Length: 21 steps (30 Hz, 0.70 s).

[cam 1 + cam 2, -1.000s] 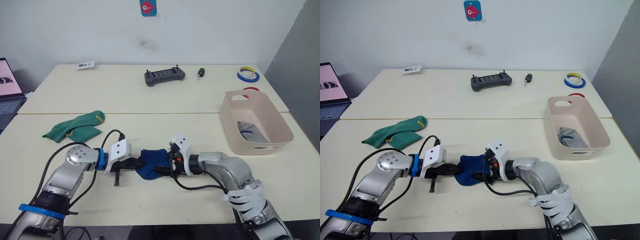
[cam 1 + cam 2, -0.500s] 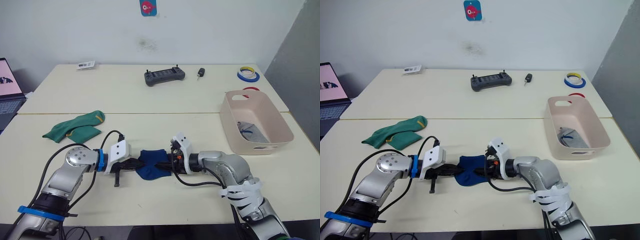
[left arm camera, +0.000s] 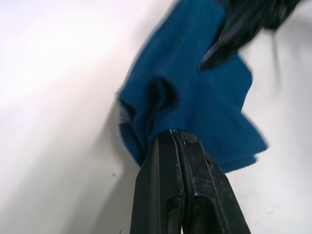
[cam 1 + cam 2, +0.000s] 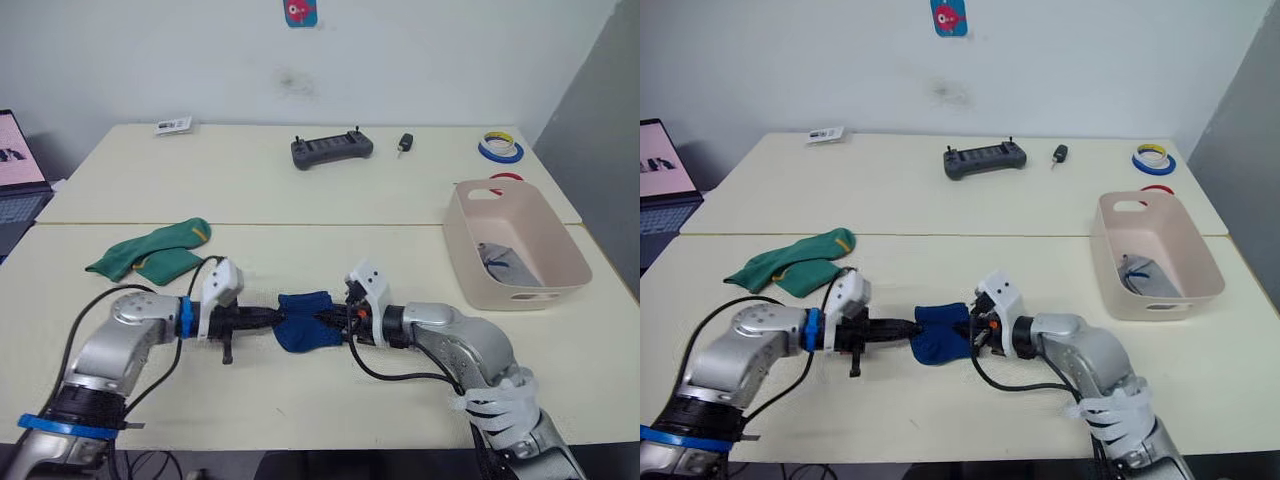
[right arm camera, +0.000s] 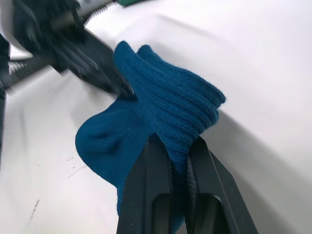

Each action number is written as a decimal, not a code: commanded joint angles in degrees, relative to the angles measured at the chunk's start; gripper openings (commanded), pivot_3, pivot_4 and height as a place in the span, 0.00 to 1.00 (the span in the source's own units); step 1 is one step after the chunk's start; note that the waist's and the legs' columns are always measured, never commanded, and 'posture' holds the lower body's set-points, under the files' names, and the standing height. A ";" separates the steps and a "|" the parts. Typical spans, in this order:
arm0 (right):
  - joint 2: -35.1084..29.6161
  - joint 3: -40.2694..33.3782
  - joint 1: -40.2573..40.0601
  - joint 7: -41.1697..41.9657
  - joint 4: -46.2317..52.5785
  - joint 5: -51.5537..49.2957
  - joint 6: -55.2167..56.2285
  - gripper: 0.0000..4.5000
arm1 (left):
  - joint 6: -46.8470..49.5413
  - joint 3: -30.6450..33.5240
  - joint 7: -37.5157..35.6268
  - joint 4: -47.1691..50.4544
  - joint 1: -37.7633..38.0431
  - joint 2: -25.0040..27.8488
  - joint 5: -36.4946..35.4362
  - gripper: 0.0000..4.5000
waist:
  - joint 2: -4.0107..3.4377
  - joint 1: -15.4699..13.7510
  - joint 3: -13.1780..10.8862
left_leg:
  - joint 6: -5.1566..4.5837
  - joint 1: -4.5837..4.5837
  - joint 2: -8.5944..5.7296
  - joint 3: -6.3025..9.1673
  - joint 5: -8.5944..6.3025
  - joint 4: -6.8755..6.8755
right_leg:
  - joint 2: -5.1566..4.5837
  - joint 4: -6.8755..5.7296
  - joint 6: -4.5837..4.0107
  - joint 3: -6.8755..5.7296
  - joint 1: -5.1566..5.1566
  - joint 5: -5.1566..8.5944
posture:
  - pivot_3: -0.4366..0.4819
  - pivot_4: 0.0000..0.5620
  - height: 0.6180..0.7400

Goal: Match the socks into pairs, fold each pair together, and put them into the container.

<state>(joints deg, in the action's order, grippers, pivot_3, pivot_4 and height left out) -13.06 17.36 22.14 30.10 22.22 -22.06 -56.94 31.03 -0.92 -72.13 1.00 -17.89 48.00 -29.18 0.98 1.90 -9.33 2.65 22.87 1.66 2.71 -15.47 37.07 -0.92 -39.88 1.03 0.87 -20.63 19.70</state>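
Blue socks (image 4: 305, 321) sit bunched on the near table (image 4: 330, 400), held from the right. Left gripper (image 4: 272, 316) comes in from the robot's left, fingers (image 3: 178, 161) pressed together, tips at the edge of the blue fabric. Right gripper (image 4: 330, 318) comes in from the right, its two fingers (image 5: 151, 170) clamped on the ribbed cuff, fabric squeezed between them. Both grippers are low, at table level, tips facing each other across the bundle. Green socks (image 4: 150, 252) lie flat on the table to the robot's left, apart from the grippers. Pink tub (image 4: 560, 265) is on the right side of the table, well apart from the blue socks, with a grey sock (image 4: 503, 262) in its bottom. Black controller (image 4: 331, 149), a small black fob (image 4: 403, 145) and tape rolls (image 4: 498, 147) are on the far table.
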 commanded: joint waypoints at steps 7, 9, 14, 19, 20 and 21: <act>-7.92 -12.53 -4.25 -2.62 21.76 -3.31 -0.43 0.00 | 17.62 1.95 -0.17 12.62 -14.99 1.70 -13.47 0.56 | 0.11 -0.23 -0.10 | 0.03 -0.01 -0.06 -0.07 0.02 0.01 | -0.01 0.11 0.01 0.02 0.09 0.01 | 0.48 0.27 1.00; -8.95 -16.21 -5.28 -2.67 24.24 -5.24 -0.62 0.00 | 18.65 0.19 -0.14 13.59 -17.92 1.21 -13.38 0.71 | 0.11 -0.19 -0.10 | 0.05 -0.03 -0.06 -0.06 0.03 0.00 | 0.05 0.12 0.01 0.02 0.12 0.01 | 0.48 0.27 1.00; -12.32 -30.60 -9.83 -3.19 28.74 -8.80 1.32 0.00 | 17.04 -5.59 0.20 13.14 -26.20 -3.06 -10.42 0.99 | 0.10 -0.24 -0.12 | 0.06 -0.01 -0.06 -0.10 0.03 -0.01 | 0.21 0.17 0.01 0.05 0.14 0.01 | 0.48 0.27 1.00; -22.98 -45.68 -11.48 -0.74 25.00 -7.78 3.20 0.00 | 15.08 -8.85 0.92 10.36 -30.97 -7.99 -7.93 0.99 | 0.00 -0.23 -0.18 | 0.06 -0.03 -0.09 -0.25 0.04 0.00 | 0.21 0.18 0.01 0.14 0.15 0.00 | 0.48 0.27 1.00; -25.76 -47.85 -11.95 0.17 23.49 -6.91 4.17 0.00 | 14.73 -9.14 0.91 9.83 -31.59 -8.79 -7.52 0.99 | -0.03 -0.27 -0.22 | 0.06 -0.02 -0.10 -0.26 0.04 0.01 | 0.21 0.20 0.01 0.13 0.16 0.00 | 0.48 0.27 1.00; -28.17 -49.47 -12.45 0.96 21.76 -5.98 5.66 0.00 | 14.14 -9.40 0.28 9.57 -31.94 -9.16 -7.24 0.99 | -0.04 -0.24 -0.23 | 0.04 -0.03 -0.13 -0.33 0.05 -0.02 | 0.21 0.23 0.01 0.15 0.16 0.00 | 0.48 0.27 1.00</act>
<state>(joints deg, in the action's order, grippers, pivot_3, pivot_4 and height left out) -39.61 -27.76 9.67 29.84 44.48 -29.31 -54.28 46.54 -10.08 -71.55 10.59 -48.46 38.94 -36.94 0.94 1.65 -9.56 2.69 22.84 1.51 2.34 -15.42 37.06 -0.69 -39.62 1.04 1.04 -20.45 19.70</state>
